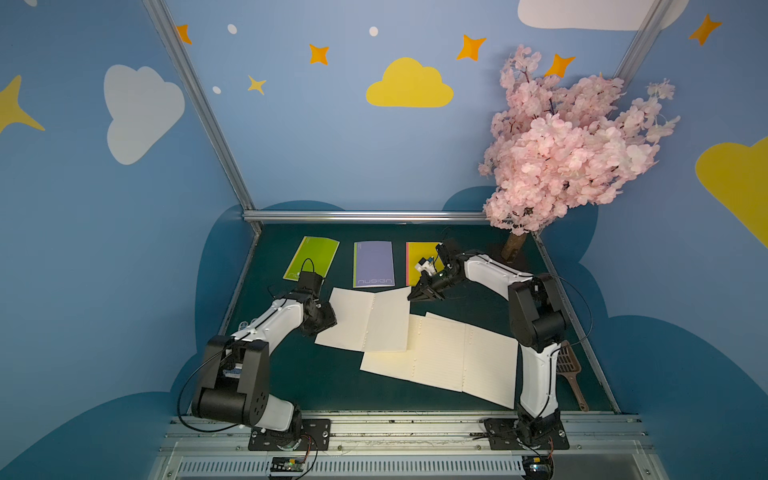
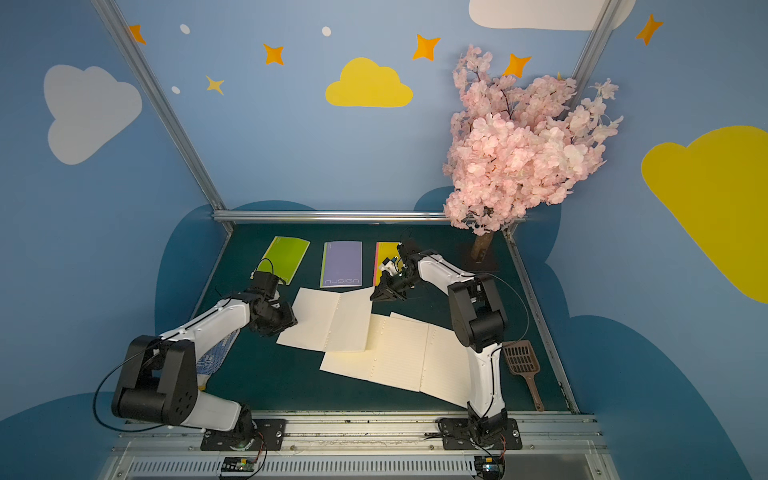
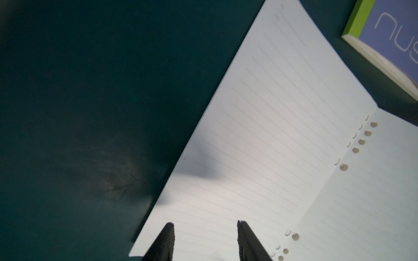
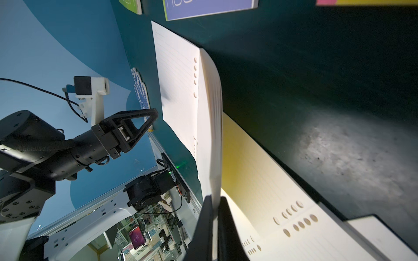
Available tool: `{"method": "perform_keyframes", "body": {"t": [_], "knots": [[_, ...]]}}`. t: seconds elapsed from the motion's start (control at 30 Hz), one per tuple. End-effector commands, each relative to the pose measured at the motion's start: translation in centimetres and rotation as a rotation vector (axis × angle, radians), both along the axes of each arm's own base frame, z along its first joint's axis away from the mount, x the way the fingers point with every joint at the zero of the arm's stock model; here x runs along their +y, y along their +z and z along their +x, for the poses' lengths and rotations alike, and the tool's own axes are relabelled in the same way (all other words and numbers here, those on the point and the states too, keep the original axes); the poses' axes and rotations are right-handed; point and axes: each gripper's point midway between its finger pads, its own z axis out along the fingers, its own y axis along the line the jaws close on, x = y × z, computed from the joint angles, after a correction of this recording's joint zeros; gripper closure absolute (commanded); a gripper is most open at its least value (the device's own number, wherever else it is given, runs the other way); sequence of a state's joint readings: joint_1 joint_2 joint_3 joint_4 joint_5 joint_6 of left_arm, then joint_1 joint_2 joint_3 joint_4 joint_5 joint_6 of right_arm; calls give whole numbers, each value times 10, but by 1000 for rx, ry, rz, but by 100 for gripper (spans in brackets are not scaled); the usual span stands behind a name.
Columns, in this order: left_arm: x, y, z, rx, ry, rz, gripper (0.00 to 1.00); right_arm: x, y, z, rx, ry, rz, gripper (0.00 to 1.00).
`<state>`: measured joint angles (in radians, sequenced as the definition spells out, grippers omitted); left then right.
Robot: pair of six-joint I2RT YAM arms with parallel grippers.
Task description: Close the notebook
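An open notebook [image 1: 365, 320] with lined cream pages lies mid-table in both top views [image 2: 328, 320]. My right gripper [image 1: 413, 296] is shut on the far corner of its right-hand pages; in the right wrist view the jaws [image 4: 216, 200] pinch a curved, lifted stack of pages [image 4: 212, 108]. My left gripper [image 3: 205, 223] is open, its fingers apart just above the left page [image 3: 260, 126] near the outer edge, with nothing between them. In the top views the left wrist [image 1: 320, 318] hides those fingers.
A second open notebook [image 1: 449, 361] lies at the front right, partly under the first. Closed green [image 1: 311, 258], purple [image 1: 373, 264] and yellow [image 1: 419, 257] notebooks line the back. A pink blossom tree [image 1: 561, 145], a brown scoop [image 1: 571, 370] and a dotted glove [image 2: 220, 353] flank the sides.
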<state>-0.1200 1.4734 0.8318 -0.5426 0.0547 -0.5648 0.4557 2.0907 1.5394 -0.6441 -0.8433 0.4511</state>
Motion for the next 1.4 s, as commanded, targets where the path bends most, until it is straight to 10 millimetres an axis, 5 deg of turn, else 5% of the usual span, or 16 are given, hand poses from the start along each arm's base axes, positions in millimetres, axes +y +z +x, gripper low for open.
{"method": "perform_keyframes", "body": {"t": [0.0,0.7,1.37], "knots": [[9,-5,-11,36,17,36,51,-1,-1,4,-12,9,-17,100],[26,-19,-31,85,65,106,46,-6,-15,6,-4,7,-50,100],[15,-29,-31,106,34,46,46,-4,-14,5,-3,12,-42,100]]}}
